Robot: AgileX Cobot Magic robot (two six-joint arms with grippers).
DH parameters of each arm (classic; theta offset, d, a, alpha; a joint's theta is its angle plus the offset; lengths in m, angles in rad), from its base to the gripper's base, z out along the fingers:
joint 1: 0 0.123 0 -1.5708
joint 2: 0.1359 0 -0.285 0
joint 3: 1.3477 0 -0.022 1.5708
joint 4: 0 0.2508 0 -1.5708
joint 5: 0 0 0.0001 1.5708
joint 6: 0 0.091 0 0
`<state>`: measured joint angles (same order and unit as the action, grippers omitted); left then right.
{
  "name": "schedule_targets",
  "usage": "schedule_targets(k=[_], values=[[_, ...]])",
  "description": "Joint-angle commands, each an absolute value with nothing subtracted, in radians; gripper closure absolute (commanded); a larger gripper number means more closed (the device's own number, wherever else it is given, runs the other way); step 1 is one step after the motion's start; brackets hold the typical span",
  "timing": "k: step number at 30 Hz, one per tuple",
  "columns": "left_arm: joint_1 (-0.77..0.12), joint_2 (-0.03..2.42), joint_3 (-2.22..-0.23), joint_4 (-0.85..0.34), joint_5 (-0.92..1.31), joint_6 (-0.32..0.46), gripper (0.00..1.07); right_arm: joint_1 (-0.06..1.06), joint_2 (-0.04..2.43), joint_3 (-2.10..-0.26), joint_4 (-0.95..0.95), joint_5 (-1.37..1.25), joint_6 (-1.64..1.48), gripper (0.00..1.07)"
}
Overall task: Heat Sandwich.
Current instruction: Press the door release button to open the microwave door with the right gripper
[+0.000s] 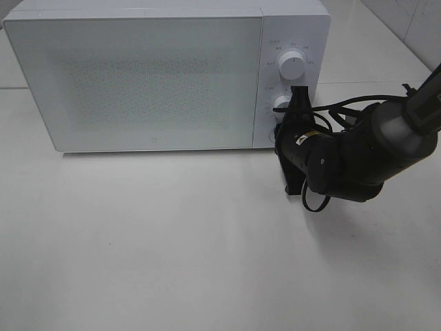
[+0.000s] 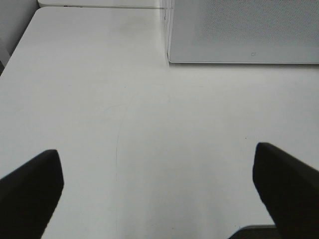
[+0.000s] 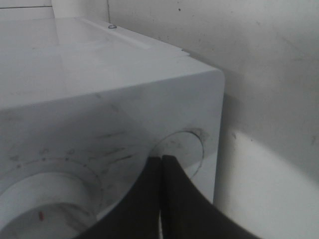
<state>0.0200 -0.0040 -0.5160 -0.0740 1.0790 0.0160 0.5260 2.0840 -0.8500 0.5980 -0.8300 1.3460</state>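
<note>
At the lower right front corner of the microwave (image 1: 151,76), the right pincer (image 3: 161,159) is pressed shut, empty, its tips pointed straight onto the round button (image 3: 188,145) just below the lower knob (image 1: 281,105). The sandwich is seen nowhere; whether it lies behind the closed door (image 1: 138,103) cannot be told. The left pincer (image 2: 157,154) is spread wide, empty, over bare bench (image 2: 149,99), farther off

My high camera looks steeply down on the counter (image 1: 172,248), with the microwave (image 1: 151,76) across the top of its frame. The left wrist camera rides behind the left hand (image 2: 157,152), low over the counter and facing along it toward the microwave's door (image 2: 244,30), some way off. The right wrist camera, behind the right hand (image 3: 162,162), sits very close to the control panel (image 3: 114,129) and its lower dial (image 3: 45,199). All three views share the microwave.
</note>
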Motion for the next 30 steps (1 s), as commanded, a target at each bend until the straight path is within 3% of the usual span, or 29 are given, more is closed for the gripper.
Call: schedule_targets(k=[1, 19, 30], values=[[0.022, -0.024, -0.515, -0.084, 1.070, 0.016, 0.09, 0.512, 2.086, -0.858, 0.587, -0.840, 1.331, 1.07], [0.022, -0.024, -0.515, -0.084, 1.070, 0.016, 0.09, 0.512, 2.094, -0.906, 0.586, -0.929, 1.332, 1.07], [0.022, -0.024, -0.515, -0.084, 1.070, 0.016, 0.09, 0.499, 2.155, -1.030, 0.596, -1.103, 1.240, 1.07]])
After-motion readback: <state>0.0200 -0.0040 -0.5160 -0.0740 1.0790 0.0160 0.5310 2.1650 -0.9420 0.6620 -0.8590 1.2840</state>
